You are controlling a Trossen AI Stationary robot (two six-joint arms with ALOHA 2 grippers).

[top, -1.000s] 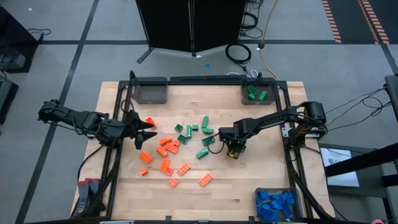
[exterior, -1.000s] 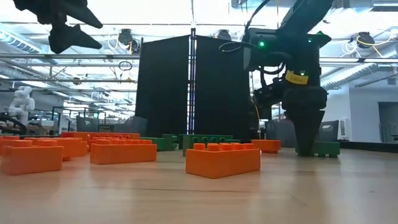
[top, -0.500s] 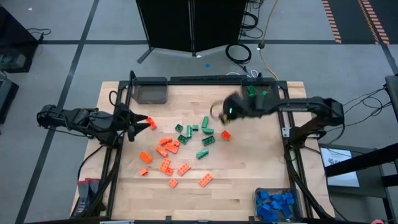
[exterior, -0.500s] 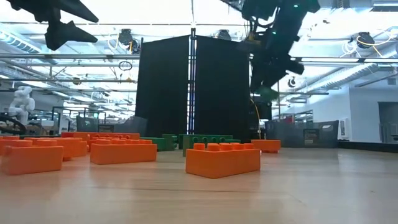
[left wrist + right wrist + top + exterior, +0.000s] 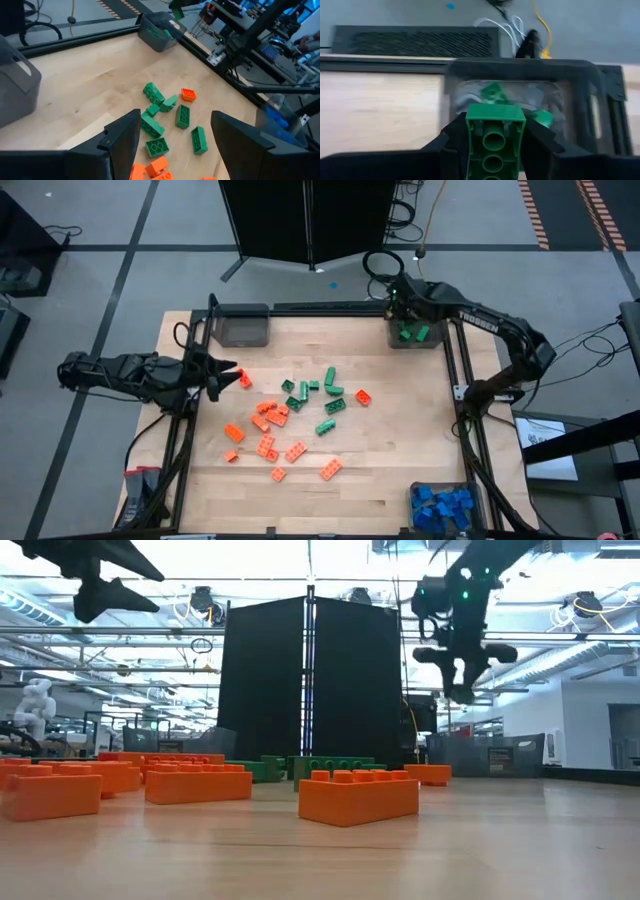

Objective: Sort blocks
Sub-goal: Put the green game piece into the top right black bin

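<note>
Right wrist view: right arm's fingers (image 5: 495,145) clamp a green block (image 5: 495,137) above the far bin (image 5: 580,75).

A robotics lab: beyond the wooden table (image 5: 480,850) stand equipment benches (under exposed ceiling pipes) and a black partition (image 5: 310,690).

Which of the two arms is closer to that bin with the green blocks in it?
The right. Its gripper hangs over the bin, holding a green block. The left gripper hovers far across the table.
</note>
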